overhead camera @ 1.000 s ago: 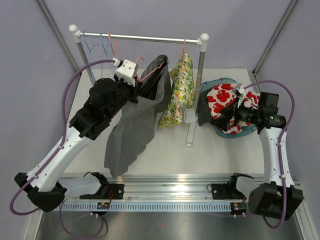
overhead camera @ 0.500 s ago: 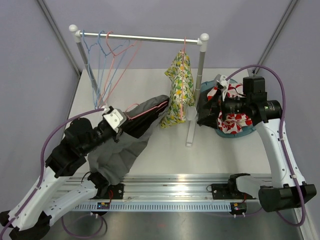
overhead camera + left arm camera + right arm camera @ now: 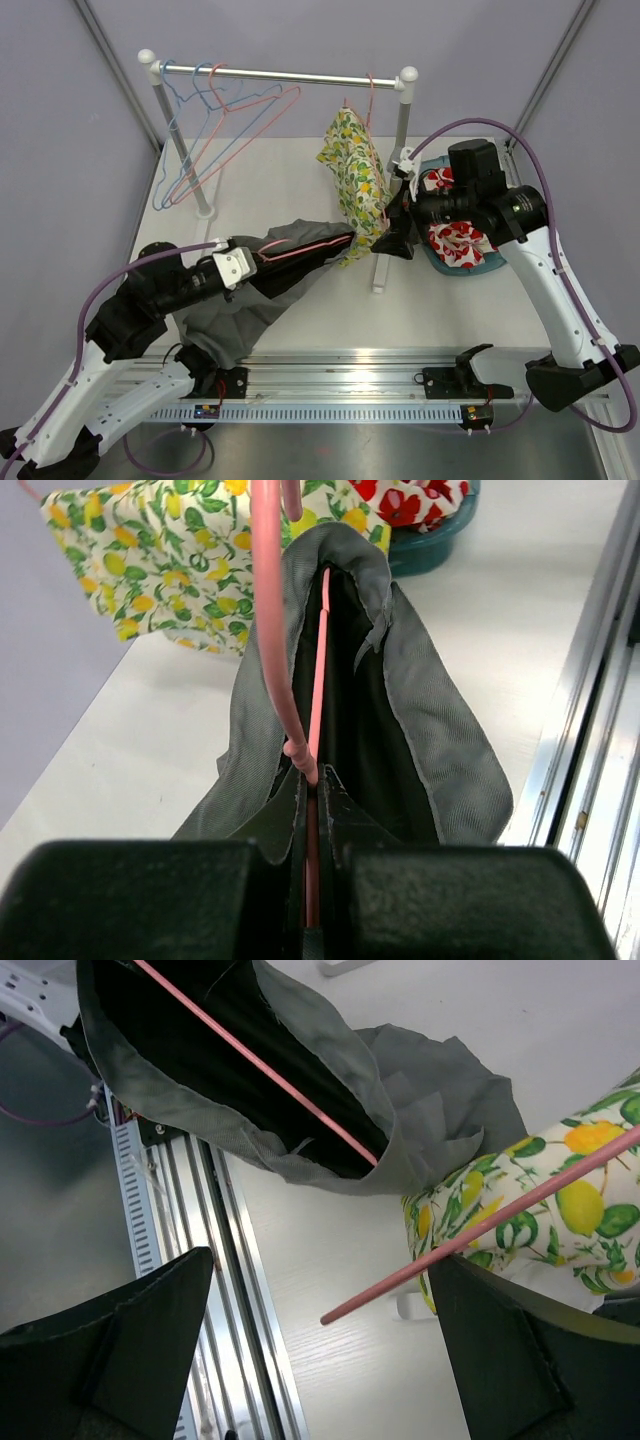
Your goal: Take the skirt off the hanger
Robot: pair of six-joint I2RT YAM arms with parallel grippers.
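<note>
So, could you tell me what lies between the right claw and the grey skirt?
In the top view, the lemon-print garment hangs between right claw and grey skirt.

The left arm (image 3: 120, 320) reaches low and forward from its base, elbow bent and wrist turned toward the middle. The left gripper (image 3: 313, 790) has its fingers pinched tight on the pink hanger (image 3: 270, 630) (only thin wire lies between them). The right arm (image 3: 560, 290) stands high and bends inward. The right gripper (image 3: 320, 1258) points left and down, fingers spread wide, holding nothing.
</note>
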